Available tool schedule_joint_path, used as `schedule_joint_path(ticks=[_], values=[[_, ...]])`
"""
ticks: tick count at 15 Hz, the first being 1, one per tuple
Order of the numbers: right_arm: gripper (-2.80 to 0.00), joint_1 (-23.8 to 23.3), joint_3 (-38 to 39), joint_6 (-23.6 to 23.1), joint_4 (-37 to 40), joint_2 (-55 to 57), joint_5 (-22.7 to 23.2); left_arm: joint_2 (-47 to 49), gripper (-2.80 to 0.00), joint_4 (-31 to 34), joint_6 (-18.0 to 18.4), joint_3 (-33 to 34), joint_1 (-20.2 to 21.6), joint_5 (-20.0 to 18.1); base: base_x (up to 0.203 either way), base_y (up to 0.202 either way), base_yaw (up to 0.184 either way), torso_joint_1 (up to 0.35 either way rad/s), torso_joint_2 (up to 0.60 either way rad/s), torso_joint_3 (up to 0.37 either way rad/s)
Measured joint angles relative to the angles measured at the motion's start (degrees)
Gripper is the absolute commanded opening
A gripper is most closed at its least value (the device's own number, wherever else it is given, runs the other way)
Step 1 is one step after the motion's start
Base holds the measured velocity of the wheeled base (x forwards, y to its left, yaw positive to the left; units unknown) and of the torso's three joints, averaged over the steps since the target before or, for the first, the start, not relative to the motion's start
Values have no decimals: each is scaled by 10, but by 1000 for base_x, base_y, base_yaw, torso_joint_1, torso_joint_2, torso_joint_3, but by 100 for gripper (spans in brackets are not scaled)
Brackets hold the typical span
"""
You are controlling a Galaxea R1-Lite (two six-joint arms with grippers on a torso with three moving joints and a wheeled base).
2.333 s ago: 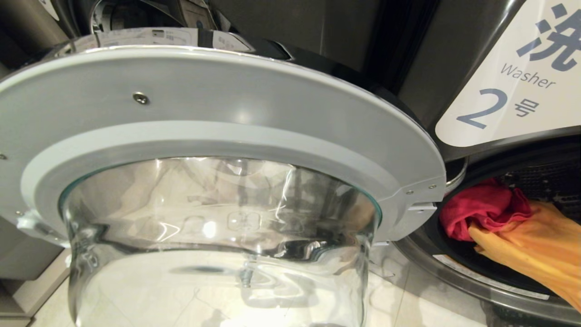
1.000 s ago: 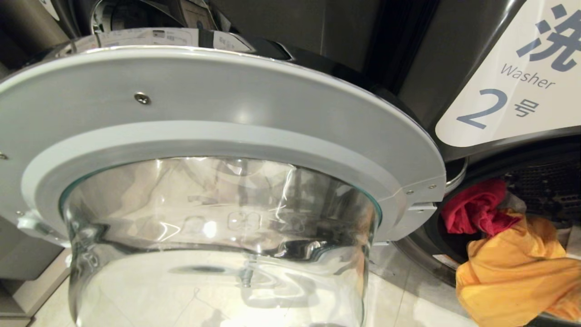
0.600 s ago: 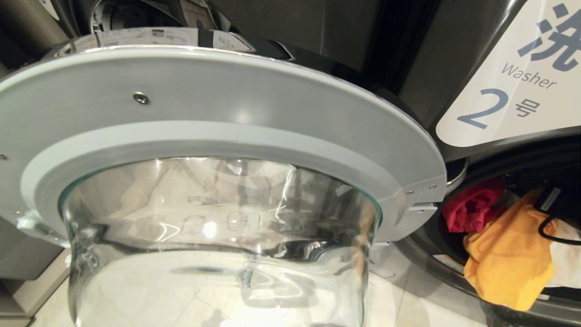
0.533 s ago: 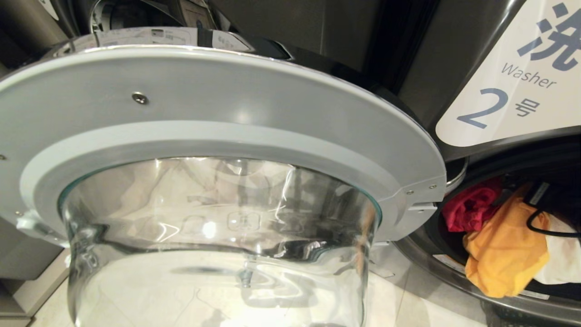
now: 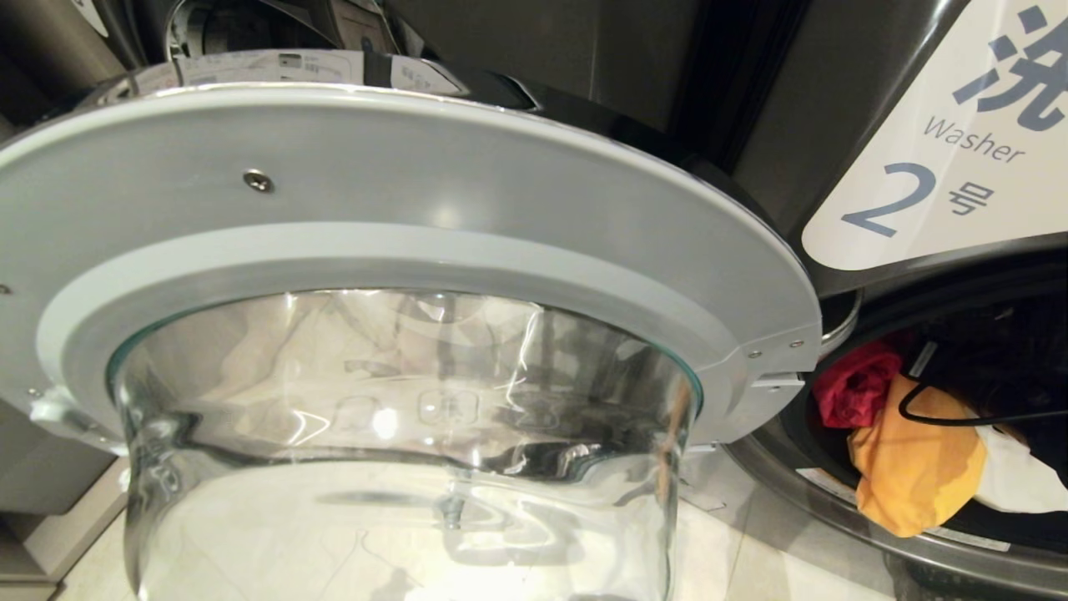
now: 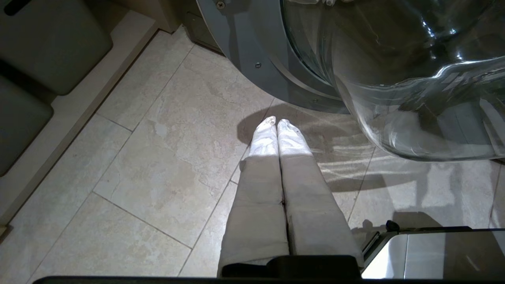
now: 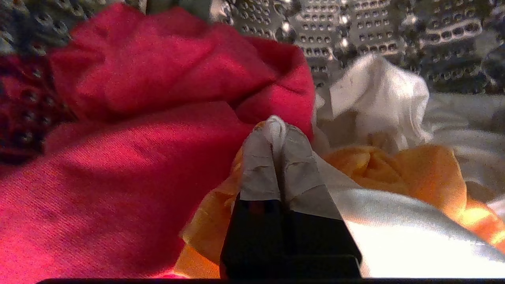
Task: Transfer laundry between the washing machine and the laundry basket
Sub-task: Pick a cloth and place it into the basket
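Orange cloth (image 7: pixel 394 165) bunches at the pinched-together fingers (image 7: pixel 260 157) of the right gripper (image 7: pixel 278 128), red garment (image 7: pixel 138 118) beside, white garment (image 7: pixel 378 102) beyond, inside the washing machine (image 5: pixel 876 108) drum, apparently gripped for moving; left gripper (image 6: pixel 277 124) hangs closed, empty.

We are looking down past our left gripper (image 6: pixel 277 123), its two pale fingers (image 6: pixel 263 144) pressing together above the beige tiled floor (image 6: pixel 158 165), while the washing machine's open door (image 6: pixel 252 51) and its bulging glass bowl (image 6: pixel 414 79) are hanging just beside it.
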Motion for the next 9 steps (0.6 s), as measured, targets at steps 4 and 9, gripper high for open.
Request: schedule_joint_path(ticks=[4,9], values=[[-280,0,51,-1,-33,-3,-4,0,-280,0,0,0,0,0,0,0,0,0,0,0],[0,1,63,5,-40,-21,-7,0,-280,0,0,0,0,0,0,0,0,0,0,0]])
